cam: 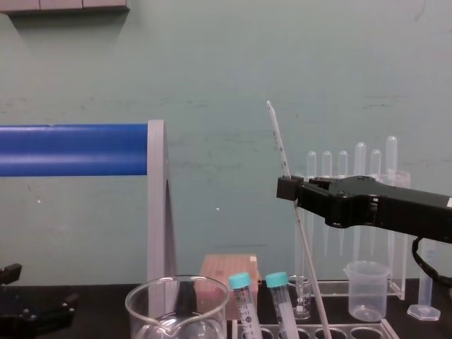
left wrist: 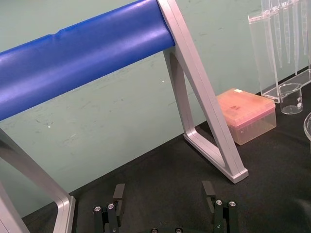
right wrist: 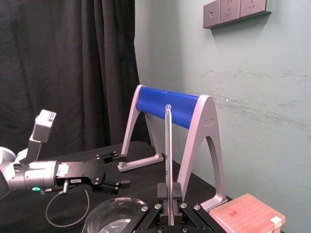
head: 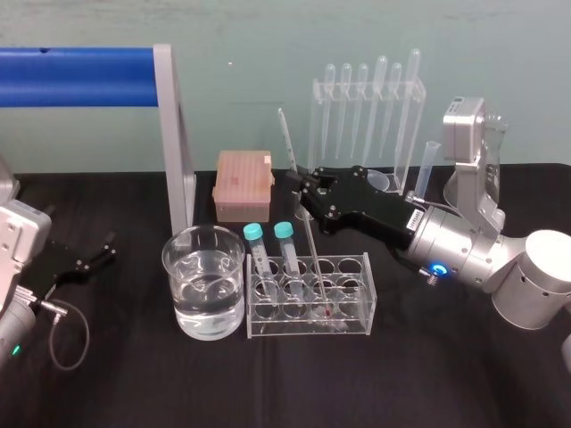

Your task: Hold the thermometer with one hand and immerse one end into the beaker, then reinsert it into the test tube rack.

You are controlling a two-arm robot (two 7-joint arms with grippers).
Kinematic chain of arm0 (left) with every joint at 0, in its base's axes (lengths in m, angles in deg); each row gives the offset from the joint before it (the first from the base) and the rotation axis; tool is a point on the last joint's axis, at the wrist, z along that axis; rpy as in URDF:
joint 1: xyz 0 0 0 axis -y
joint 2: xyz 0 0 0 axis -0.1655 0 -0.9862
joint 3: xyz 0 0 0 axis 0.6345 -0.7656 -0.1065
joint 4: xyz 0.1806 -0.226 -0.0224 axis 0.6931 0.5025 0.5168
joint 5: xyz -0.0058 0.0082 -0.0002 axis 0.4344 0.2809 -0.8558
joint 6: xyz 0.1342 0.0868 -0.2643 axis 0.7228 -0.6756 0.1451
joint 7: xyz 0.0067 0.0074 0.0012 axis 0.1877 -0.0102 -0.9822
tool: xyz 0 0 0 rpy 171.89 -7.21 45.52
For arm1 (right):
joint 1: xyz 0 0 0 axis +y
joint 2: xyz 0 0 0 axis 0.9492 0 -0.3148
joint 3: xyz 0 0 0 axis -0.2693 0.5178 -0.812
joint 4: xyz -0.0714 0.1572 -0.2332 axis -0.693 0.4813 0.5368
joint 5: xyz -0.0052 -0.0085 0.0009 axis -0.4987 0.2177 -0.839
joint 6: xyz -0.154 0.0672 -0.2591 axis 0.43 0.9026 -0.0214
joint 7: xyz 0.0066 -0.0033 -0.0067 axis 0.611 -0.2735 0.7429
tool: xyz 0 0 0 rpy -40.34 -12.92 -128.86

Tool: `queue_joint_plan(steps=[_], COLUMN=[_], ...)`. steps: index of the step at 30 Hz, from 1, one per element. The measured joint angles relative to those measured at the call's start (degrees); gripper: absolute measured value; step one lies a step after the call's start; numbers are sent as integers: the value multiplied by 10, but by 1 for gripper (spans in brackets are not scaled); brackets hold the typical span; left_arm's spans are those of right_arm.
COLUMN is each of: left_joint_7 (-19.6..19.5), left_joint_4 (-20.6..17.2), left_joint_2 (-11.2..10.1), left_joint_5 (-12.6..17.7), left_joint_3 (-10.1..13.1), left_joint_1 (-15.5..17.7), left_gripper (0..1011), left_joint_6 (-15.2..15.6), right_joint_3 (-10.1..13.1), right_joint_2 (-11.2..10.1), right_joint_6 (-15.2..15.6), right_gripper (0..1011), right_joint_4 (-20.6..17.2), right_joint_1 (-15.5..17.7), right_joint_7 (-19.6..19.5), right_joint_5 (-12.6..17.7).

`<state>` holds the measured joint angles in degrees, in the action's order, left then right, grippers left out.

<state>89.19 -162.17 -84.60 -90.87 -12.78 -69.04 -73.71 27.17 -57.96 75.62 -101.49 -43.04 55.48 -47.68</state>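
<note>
The long, thin clear glass thermometer (head: pixel 313 245) is clamped by the black right gripper (head: pixel 300 189), tilted, its lower end inside the pale translucent test tube rack (head: pixel 352 325), right of the wide clear glass beaker (head: pixel 178 267). Whether immersion is done cannot be judged. The left gripper (head: pixel 98 250) is parked at the left, fingers spread.

No readable text anywhere — white label (head: pixel 416 218) illegible
</note>
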Motion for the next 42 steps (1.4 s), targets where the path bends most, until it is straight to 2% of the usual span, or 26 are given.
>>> queue_joint_plan(steps=[10, 14, 15, 17, 18, 19, 25, 28, 33, 34, 36, 37, 40, 42], left_joint_7=[0, 0, 0, 0, 0, 0, 0, 0, 0, 0, 0, 0, 0, 0], left_joint_4=[0, 0, 0, 0, 0, 0, 0, 0, 0, 0, 0, 0, 0, 0], left_joint_2=[0, 0, 0, 0, 0, 0, 0, 0, 0, 0, 0, 0, 0, 0], left_joint_5=[0, 0, 0, 0, 0, 0, 0, 0, 0, 0, 0, 0, 0, 0], left_joint_3=[0, 0, 0, 0, 0, 0, 0, 0, 0, 0, 0, 0, 0, 0], left_joint_1=[0, 0, 0, 0, 0, 0, 0, 0, 0, 0, 0, 0, 0, 0], left_gripper=[1008, 1008, 1008, 1008, 1008, 1008, 1008, 1008, 1008, 1008, 1008, 1008, 1008, 1008], left_joint_6=[0, 0, 0, 0, 0, 0, 0, 0, 0, 0, 0, 0, 0, 0], right_joint_3=[1, 1, 1, 1, 1, 1, 2, 2, 2, 2, 2, 2, 2, 12], right_joint_2=[0, 0, 0, 0, 0, 0, 0, 0, 0, 0, 0, 0, 0, 1], right_joint_6=[0, 0, 1, 1, 1, 1, 1, 1, 1, 1, 1, 1, 2, 4], right_gripper=[80, 182, 241, 274, 330, 330, 563, 621, 781, 839, 865, 925, 979, 1003], right_joint_4=[0, 0, 0, 0, 0, 0, 0, 0, 0, 0, 0, 0, -1, -6], right_joint_1=[0, 1, 1, 1, 1, 1, 1, 1, 1, 1, 1, 1, 2, 6], right_joint_7=[0, 0, 0, 0, -1, -1, -1, -1, -1, -1, -1, -1, -2, -12], right_joint_5=[2, 3, 3, 3, 3, 3, 4, 4, 4, 4, 4, 4, 5, 10])
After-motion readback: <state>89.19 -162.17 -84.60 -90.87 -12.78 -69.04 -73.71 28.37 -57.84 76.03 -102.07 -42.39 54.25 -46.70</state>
